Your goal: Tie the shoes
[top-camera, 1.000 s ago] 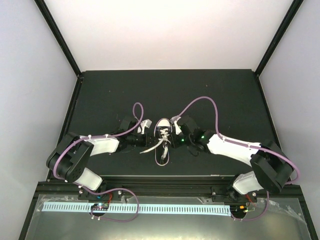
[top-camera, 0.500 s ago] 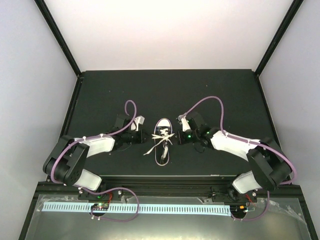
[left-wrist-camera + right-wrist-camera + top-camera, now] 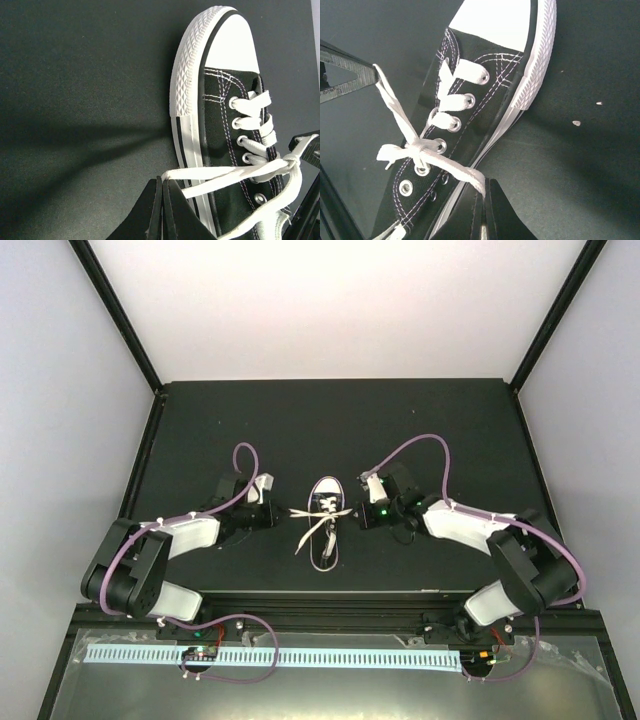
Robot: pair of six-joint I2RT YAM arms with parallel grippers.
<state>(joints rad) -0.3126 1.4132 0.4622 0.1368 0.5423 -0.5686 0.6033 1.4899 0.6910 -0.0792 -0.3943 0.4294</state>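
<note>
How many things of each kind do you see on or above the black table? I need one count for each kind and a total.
Shoe: 1
Grippers: 2, the left gripper and the right gripper, each pinching the laces
Total: 3

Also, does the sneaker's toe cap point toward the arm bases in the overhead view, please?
No, the white toe cap of the sneaker lies at its far end, not the near one.
</note>
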